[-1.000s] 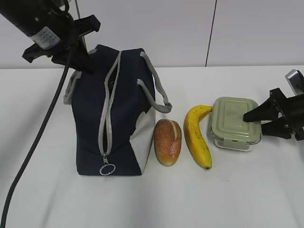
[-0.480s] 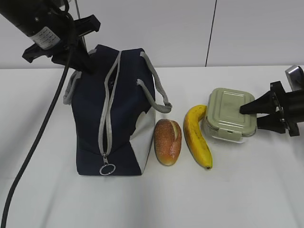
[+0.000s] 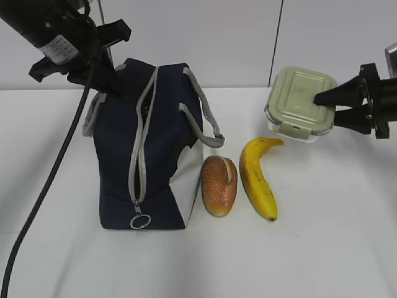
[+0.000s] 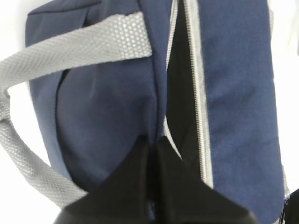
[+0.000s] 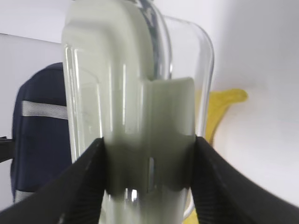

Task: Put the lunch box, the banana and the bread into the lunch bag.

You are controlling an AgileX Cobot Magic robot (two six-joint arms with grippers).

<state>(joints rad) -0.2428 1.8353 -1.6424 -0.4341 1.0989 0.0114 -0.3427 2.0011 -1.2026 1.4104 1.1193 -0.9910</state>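
One clear rounded-corner lunch box, sage lid, in right pincer.

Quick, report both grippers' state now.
Left gripper: shut on the lunch bag fabric by the zipper opening.
Right gripper: shut on the lunch box, lifted.

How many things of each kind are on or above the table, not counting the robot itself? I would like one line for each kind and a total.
Food items: 2, the banana and the bread
Containers: 1, the lunch box, held above the table
Bags: 1, the lunch bag
Total: 4
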